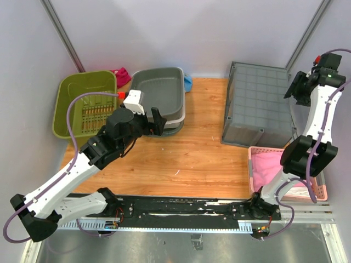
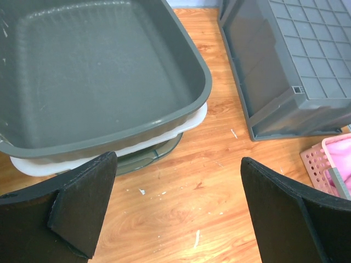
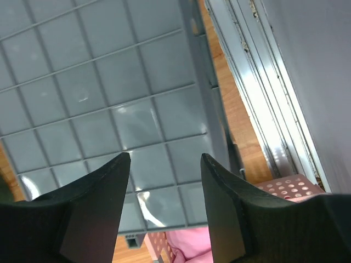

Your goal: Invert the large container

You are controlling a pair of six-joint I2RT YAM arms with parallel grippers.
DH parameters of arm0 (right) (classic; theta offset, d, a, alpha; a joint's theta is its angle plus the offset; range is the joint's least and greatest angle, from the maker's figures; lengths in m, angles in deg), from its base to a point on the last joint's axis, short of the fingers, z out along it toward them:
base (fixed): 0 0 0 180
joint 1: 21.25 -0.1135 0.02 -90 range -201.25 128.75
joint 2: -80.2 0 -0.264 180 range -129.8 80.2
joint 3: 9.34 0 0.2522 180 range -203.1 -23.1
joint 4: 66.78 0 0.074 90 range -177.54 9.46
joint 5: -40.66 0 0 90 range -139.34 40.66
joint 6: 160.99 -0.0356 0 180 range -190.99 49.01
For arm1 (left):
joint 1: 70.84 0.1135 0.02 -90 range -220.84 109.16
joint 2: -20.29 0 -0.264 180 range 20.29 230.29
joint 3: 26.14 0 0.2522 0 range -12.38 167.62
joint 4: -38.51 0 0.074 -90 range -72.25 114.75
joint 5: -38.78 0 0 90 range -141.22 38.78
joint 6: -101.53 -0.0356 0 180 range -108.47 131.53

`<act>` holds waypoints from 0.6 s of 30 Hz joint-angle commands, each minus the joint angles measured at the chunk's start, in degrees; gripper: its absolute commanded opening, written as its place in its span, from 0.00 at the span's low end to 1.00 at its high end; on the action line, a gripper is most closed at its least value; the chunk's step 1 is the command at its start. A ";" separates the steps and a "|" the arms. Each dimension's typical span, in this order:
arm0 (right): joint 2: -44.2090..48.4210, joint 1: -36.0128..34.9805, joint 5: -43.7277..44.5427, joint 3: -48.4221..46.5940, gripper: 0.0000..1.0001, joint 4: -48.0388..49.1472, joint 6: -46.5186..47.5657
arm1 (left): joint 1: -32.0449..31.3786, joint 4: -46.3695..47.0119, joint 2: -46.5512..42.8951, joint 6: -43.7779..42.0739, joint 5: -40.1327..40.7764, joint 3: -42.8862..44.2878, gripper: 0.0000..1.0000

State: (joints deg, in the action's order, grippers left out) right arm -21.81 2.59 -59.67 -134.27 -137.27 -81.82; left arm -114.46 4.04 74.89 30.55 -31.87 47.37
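Already bottom-up at frame right, the crate [image 1: 258, 104] could shift if the right pincer [image 3: 164, 159], parted and empty, clips it; left pincer [image 2: 178, 159] gapes wide.

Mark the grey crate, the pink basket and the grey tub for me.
grey crate [image 1: 258, 101]: top view, on its gridded upturned base.
pink basket [image 1: 252, 169]: top view, left wall.
grey tub [image 1: 159, 87]: top view, bare inner floor.

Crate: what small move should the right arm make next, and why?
Probably lift the right gripper up and away. The crate already lies with its ribbed bottom up, and the jaws stand open above it, holding nothing.
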 commanded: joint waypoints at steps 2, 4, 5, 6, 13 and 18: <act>7.61 -9.12 5.25 -1.00 0.56 0.98 -1.02 | -0.33 0.85 -0.59 1.48 -0.07 0.33 0.99; 8.23 -17.10 9.97 -0.84 0.56 1.93 -0.38 | -0.33 1.33 -0.64 1.50 -0.02 -0.04 0.99; 8.13 -22.29 11.65 -0.86 0.56 2.40 -0.44 | -0.33 1.37 -0.58 1.58 -0.01 -0.13 0.99; 7.54 -25.65 11.91 -0.88 0.56 2.94 -0.65 | -0.33 1.25 -0.49 1.56 -0.02 -0.13 0.99; -1.24 -40.64 9.15 -0.18 0.54 6.16 -4.42 | -0.33 0.35 -1.59 1.60 1.32 -0.84 0.99; -7.33 -43.01 13.96 -0.50 0.53 3.96 -5.56 | -0.33 -2.20 -2.00 1.55 2.47 0.21 0.99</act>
State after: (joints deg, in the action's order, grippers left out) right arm -25.60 -39.42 -51.14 -134.36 -131.22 -85.21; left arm -114.44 3.39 73.93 31.58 -31.30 46.82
